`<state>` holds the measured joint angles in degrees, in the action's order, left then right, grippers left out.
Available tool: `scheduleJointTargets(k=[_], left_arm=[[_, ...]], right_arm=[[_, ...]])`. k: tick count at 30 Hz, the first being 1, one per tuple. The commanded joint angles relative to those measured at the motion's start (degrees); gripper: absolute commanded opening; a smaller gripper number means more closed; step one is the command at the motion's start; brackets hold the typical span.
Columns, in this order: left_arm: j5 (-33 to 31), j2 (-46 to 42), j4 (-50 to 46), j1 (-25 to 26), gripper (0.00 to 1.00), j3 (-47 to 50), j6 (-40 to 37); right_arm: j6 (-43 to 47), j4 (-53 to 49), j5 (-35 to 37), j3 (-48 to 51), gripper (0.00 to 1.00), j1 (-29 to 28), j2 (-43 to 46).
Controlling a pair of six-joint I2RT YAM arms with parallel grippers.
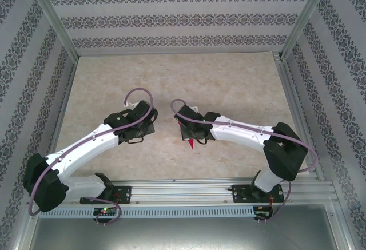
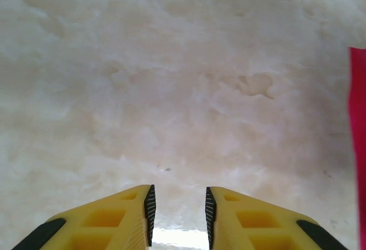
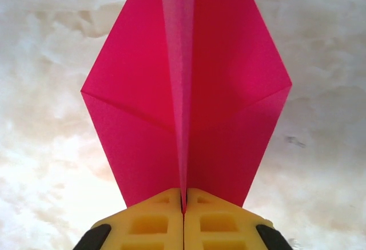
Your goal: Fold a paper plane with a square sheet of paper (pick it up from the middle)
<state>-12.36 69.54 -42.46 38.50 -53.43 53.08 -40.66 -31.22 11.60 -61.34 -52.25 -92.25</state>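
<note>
Left arm [image 1: 86, 141]: reaches from its base forward and inward, elbow low, wrist turned toward the middle of the surface [image 1: 229, 84]. The left jaws stand part-way apart with nothing between them, only bare surface ahead. A magenta strip at the far right of the left wrist view [image 2: 357, 147] puts the paper off to the right of these jaws, apart from them.

Right arm [image 1: 246, 135]: elbow swung out to the right, forearm running inward so its wrist faces the left one across a small gap. The right jaws are clenched tight on the paper plane [image 3: 183, 90], gripping it near the middle of the centre crease. The kite-shaped wings spread to either side ahead of the jaws, and the nose runs on past the top of that view. From above, a sharp pink tip [image 1: 191, 143] pokes out below the right wrist. Whether the plane touches the surface cannot be told.

Step, as a judgement: the folding looks nearly or fully done, with the dart held by its keel. The next move likely calls for a gentle set-down or release, without crushing the crease, and for the left jaws to keep clear of the wings.
</note>
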Motion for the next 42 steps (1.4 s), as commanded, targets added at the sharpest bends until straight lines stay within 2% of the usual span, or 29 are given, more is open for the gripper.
scheduleJointTargets(k=[1, 11, 27, 33, 39, 41, 42], left_arm=[[-1.5, -1.5, 1.3, -1.4, 0.33, 1.7, 2.6], [-0.7, -3.4, 1.1, -3.2, 0.34, 3.4, 2.8], [2.8, -2.8, 2.7, -5.5, 0.34, 4.9, 1.8], [3.7, -2.7, 3.3, -5.6, 0.34, 5.1, 1.9], [4.3, -2.5, 3.6, -5.7, 0.34, 4.9, 1.9], [4.4, -2.3, 3.6, -5.7, 0.35, 4.7, 1.8], [4.4, -2.3, 3.6, -5.7, 0.35, 4.7, 1.9]], right_arm=[[0.9, -6.4, 2.9, -2.9, 0.08, 0.1, -3.5], [-0.3, -8.3, 2.3, -6.9, 0.15, 0.0, -10.0], [-4.3, 0.1, -3.0, -2.5, 0.15, 2.3, -12.5], [-4.3, -0.6, -2.5, -2.6, 0.25, 2.3, -13.7], [-4.1, -1.3, -2.3, -3.2, 0.28, 2.3, -15.6], [-4.1, -1.4, -2.6, -3.3, 0.36, 2.2, -16.9], [-4.1, -1.5, -2.9, -3.4, 0.37, 2.2, -17.6]])
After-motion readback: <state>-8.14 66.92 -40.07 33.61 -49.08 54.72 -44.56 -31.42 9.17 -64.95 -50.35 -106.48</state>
